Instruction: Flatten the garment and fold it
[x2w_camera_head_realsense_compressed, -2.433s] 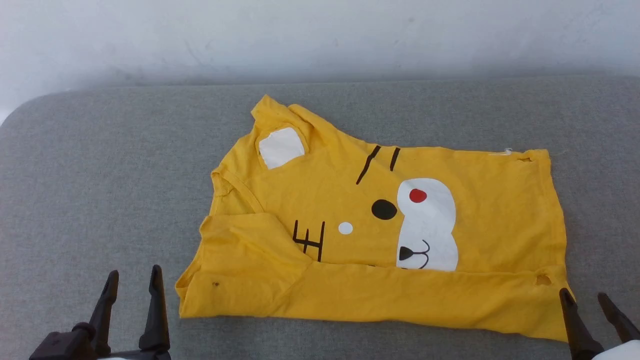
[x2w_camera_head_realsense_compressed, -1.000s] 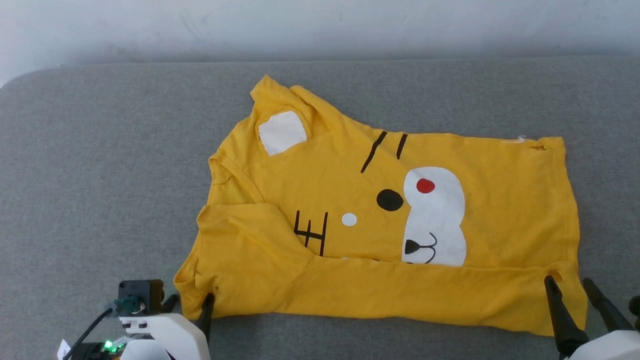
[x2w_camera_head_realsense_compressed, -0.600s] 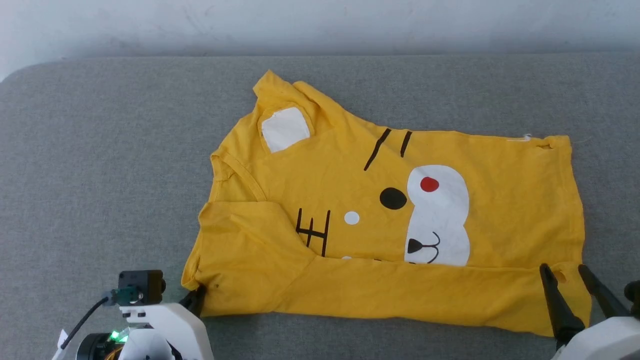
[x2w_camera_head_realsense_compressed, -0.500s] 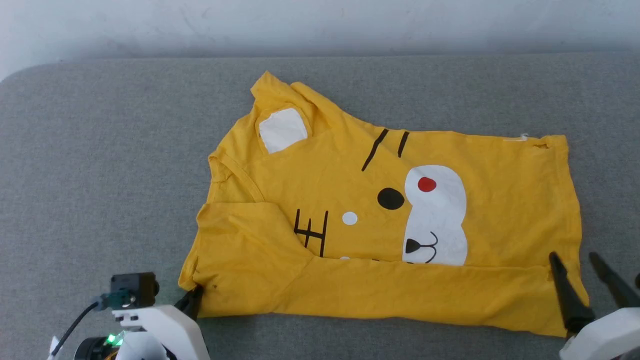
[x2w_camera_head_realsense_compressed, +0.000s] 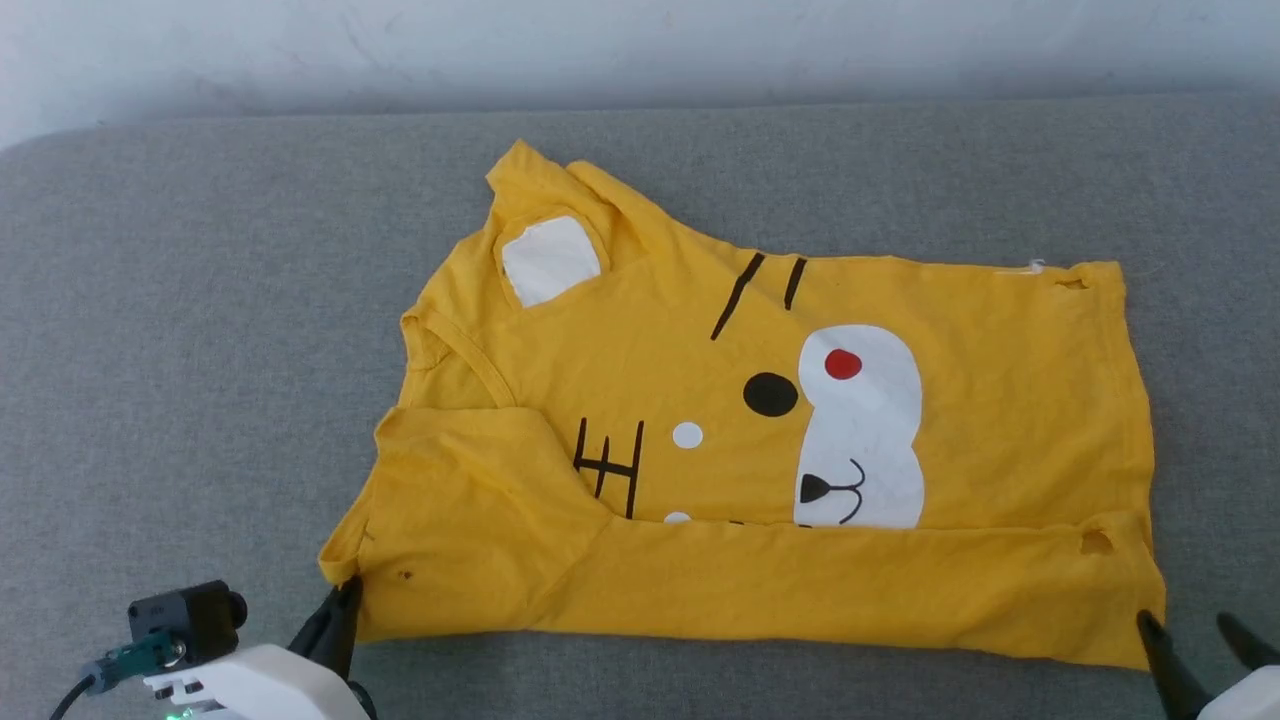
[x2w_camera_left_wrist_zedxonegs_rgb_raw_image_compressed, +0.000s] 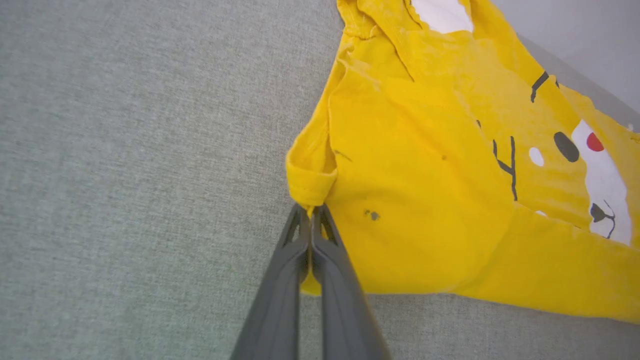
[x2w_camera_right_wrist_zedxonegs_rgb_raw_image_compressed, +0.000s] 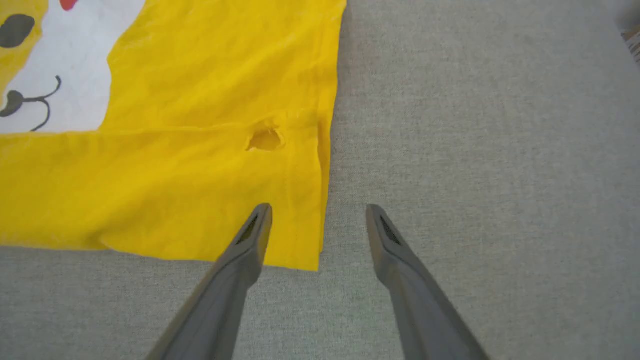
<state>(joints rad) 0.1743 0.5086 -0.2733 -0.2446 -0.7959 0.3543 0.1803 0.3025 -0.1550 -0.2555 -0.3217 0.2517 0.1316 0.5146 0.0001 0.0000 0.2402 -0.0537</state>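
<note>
The garment (x2w_camera_head_realsense_compressed: 1000, 420), a yellow T-shirt, lies spread on the grey cushion with its cartoon face upward and its near long edge folded over the print. My left gripper (x2w_camera_head_realsense_compressed: 345, 598) is shut on the near-left sleeve corner; in the left wrist view the left gripper (x2w_camera_left_wrist_zedxonegs_rgb_raw_image_compressed: 311, 211) pinches the garment (x2w_camera_left_wrist_zedxonegs_rgb_raw_image_compressed: 425, 200) at the sleeve cuff, with a bit of yellow between the fingers. My right gripper (x2w_camera_head_realsense_compressed: 1185, 628) stands open at the near-right hem corner. In the right wrist view the right gripper (x2w_camera_right_wrist_zedxonegs_rgb_raw_image_compressed: 318, 209) straddles the hem edge of the garment (x2w_camera_right_wrist_zedxonegs_rgb_raw_image_compressed: 150, 190), just short of a small hole (x2w_camera_right_wrist_zedxonegs_rgb_raw_image_compressed: 265, 140).
The grey fabric cushion (x2w_camera_head_realsense_compressed: 200, 350) stretches wide on all sides of the shirt. A pale wall (x2w_camera_head_realsense_compressed: 640, 40) runs along its far edge. A second small hole (x2w_camera_head_realsense_compressed: 1072, 284) sits at the far-right hem corner.
My left gripper has come down and shut on the sleeve corner. My right gripper has pulled back from over the hem hole to the corner's near edge.
</note>
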